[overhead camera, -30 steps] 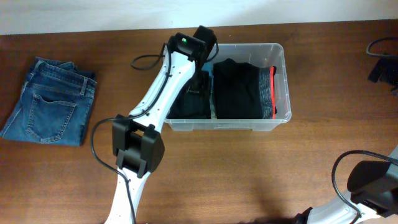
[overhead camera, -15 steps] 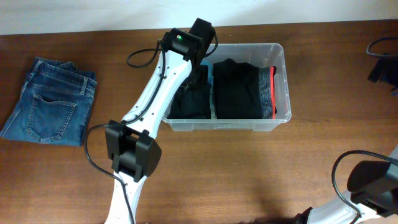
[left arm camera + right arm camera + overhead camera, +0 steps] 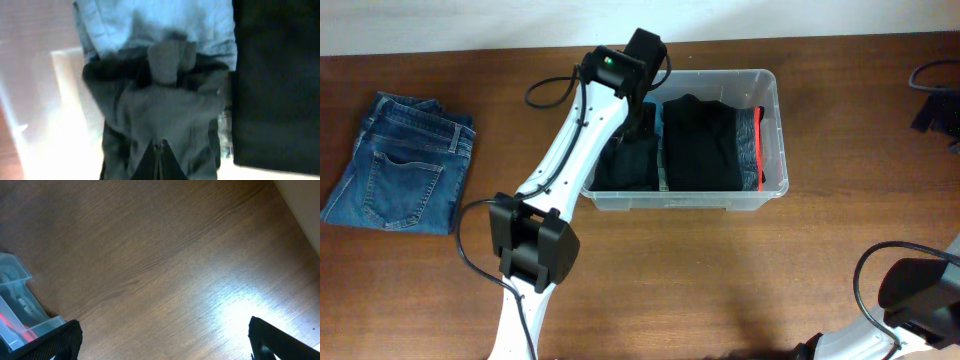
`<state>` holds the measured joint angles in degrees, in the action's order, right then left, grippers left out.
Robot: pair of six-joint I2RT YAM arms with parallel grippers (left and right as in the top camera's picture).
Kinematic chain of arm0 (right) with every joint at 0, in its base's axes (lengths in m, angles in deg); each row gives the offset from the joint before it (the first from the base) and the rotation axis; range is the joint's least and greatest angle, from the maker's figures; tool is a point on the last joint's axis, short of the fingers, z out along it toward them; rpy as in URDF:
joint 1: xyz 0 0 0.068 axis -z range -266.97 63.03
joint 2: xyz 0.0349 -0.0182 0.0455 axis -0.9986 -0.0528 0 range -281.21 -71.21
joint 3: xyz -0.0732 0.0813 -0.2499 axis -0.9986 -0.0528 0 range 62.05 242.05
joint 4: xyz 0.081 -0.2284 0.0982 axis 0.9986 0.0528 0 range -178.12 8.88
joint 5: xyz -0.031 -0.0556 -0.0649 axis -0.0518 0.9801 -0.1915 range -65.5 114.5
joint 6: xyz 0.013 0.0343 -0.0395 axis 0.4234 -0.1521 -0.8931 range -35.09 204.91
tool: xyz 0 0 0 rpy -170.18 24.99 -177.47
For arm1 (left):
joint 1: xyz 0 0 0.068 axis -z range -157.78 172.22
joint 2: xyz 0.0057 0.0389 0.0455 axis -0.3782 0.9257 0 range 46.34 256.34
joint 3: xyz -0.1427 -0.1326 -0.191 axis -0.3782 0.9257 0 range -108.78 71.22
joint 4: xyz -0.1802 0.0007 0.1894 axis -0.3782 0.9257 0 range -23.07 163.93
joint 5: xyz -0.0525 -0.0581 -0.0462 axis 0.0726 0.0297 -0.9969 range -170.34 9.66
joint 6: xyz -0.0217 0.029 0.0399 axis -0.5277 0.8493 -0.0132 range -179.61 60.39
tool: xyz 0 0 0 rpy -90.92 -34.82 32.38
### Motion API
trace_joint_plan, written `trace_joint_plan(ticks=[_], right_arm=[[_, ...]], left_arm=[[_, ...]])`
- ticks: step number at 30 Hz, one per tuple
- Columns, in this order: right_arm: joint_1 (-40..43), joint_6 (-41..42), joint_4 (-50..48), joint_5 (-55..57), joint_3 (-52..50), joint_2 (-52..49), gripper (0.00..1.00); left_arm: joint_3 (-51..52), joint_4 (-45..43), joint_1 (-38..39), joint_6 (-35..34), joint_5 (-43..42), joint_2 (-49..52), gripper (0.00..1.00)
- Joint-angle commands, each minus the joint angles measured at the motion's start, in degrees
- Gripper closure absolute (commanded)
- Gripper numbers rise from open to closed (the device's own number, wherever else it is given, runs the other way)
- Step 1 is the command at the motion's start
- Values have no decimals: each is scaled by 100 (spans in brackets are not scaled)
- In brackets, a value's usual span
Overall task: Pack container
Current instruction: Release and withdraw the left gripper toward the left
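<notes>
While high over the container (image 3: 772,90), left tool (image 3: 159,156) closed over black garment (image 3: 165,112), arm outstretched; right tool (image 3: 164,340) open.

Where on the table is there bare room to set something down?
Widest free patch: bare table in front of the container, toward the right arm. A narrower strip lies between the jeans and the left arm. Inside the container is crowded with dark clothes.

Left wrist view blurred; glare on container (image 3: 60,115) and table (image 3: 235,305).

Brown wooden table (image 3: 720,280) against a white wall (image 3: 470,20).
</notes>
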<state>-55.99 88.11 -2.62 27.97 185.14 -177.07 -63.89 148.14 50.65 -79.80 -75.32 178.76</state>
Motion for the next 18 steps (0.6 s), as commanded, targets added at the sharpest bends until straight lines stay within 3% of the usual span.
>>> trace_joint_plan(ticks=[1, 12, 18], right_arm=[[17, 20, 2, -24, -31, -7, 1], [17, 20, 0, -24, -31, -4, 2], [17, 20, 0, -24, -31, -7, 1]], left_arm=[[378, -295, -37, 4, 85, -149, 99], [2164, -2000, -48, 4, 229, -129, 99], [1952, -1941, -50, 55, 262, -323, 99]])
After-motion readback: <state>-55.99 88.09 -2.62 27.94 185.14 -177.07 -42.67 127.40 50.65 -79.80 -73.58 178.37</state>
